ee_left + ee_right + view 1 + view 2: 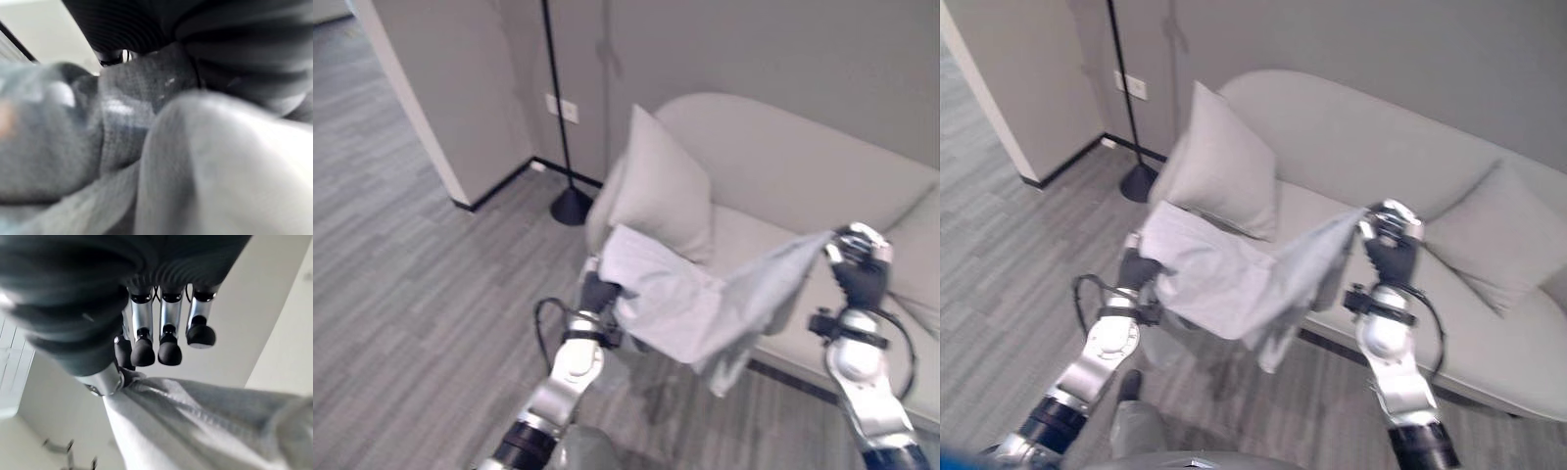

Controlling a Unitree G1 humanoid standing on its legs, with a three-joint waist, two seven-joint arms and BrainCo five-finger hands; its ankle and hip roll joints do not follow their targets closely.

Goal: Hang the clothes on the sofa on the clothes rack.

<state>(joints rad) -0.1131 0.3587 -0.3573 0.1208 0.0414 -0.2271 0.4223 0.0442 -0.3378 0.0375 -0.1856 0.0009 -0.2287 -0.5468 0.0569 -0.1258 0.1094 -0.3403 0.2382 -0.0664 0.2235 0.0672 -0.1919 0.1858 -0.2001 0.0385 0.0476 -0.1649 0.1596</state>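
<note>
A pale grey garment (690, 304) hangs stretched between my two hands in front of the light sofa (803, 186). My left hand (597, 291) grips its lower left edge, fingers buried in the cloth (137, 127). My right hand (858, 262) is raised higher at the right and is shut on the garment's upper corner (146, 387), which is pinched between thumb and curled fingers (168, 350). The cloth sags in the middle and a loose end dangles toward the floor.
A large cushion (661, 186) leans on the sofa's left end, and a second cushion (1498, 235) lies at its right. A black clothes rack's pole and round base (571, 206) stand left of the sofa by the wall. Grey wood floor spreads out to the left.
</note>
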